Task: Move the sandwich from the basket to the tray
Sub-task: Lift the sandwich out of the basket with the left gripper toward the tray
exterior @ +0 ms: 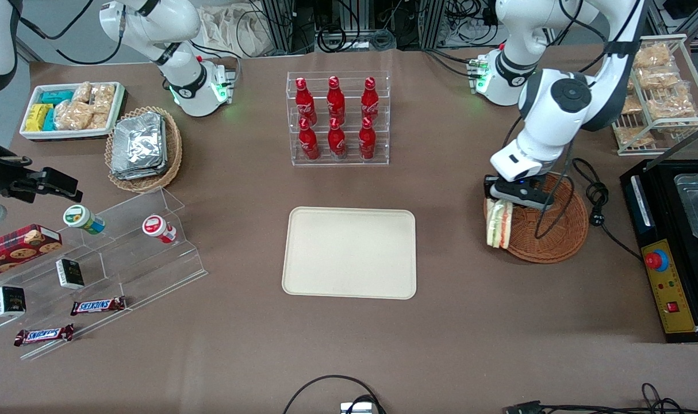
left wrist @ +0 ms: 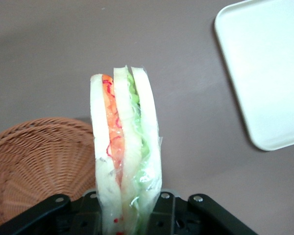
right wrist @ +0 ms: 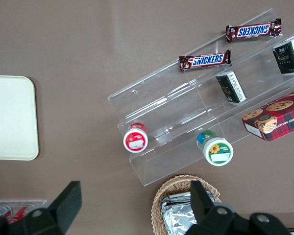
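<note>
My left gripper (exterior: 503, 202) is shut on the sandwich (exterior: 498, 224), a wrapped wedge of white bread with orange, red and green filling. The sandwich (left wrist: 125, 147) hangs lifted over the rim of the reddish-brown wicker basket (exterior: 559, 236), on the side toward the tray. In the left wrist view the black gripper body (left wrist: 132, 215) clamps the wedge's base, with the basket (left wrist: 39, 161) beside it. The cream tray (exterior: 350, 252) lies flat at the table's middle with nothing on it, and its corner (left wrist: 264, 63) shows in the wrist view.
A clear rack of red bottles (exterior: 337, 118) stands farther from the front camera than the tray. A black machine with a yellow panel (exterior: 668, 253) sits at the working arm's end. A black cable (exterior: 596, 198) runs beside the basket. Snack shelves (exterior: 96, 259) lie toward the parked arm's end.
</note>
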You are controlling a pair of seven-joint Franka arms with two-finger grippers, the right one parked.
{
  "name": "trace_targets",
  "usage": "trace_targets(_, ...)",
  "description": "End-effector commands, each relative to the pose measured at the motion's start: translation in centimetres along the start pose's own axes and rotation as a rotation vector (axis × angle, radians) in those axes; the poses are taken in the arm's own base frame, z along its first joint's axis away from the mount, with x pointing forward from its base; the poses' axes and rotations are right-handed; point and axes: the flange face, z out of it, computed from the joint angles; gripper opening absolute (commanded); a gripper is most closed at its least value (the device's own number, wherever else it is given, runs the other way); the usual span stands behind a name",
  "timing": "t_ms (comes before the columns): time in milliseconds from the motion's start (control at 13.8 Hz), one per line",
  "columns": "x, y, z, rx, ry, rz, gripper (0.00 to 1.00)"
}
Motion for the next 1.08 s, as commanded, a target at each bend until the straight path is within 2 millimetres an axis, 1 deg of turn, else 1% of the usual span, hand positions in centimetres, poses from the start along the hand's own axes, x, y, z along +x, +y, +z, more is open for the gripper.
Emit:
trace_targets(0, 2.9, 3.6, 1.0, -0.030, -0.023, -0.037, 0.26)
trace_targets(72, 3.9, 4.5, 1.2, -0.036, -0.027, -0.043, 0.26)
trace_targets(217, 6.2, 5.9, 1.8, -0.045, -0.060, -0.045, 0.26)
trace_targets(361, 8.2, 7.6, 1.8, -0.051, -0.090, -0.071, 0.26)
trace_targets(433, 9.2, 8.0, 1.8, -0.054, -0.089, -0.084, 0.26)
trace_targets(506, 9.9, 9.1, 2.4, -0.059, -0.094, -0.091, 0.26)
trace_targets(722, 11.7, 11.9, 3.9, -0.063, -0.100, -0.123, 0.26)
trace_targets(794, 12.1, 12.7, 4.0, -0.066, -0.097, -0.127, 0.26)
trace_targets(939, 12.4, 13.8, 5.3, -0.070, -0.109, -0.129, 0.27)
trace_targets(1011, 12.3, 15.0, 6.0, -0.073, -0.117, -0.121, 0.27)
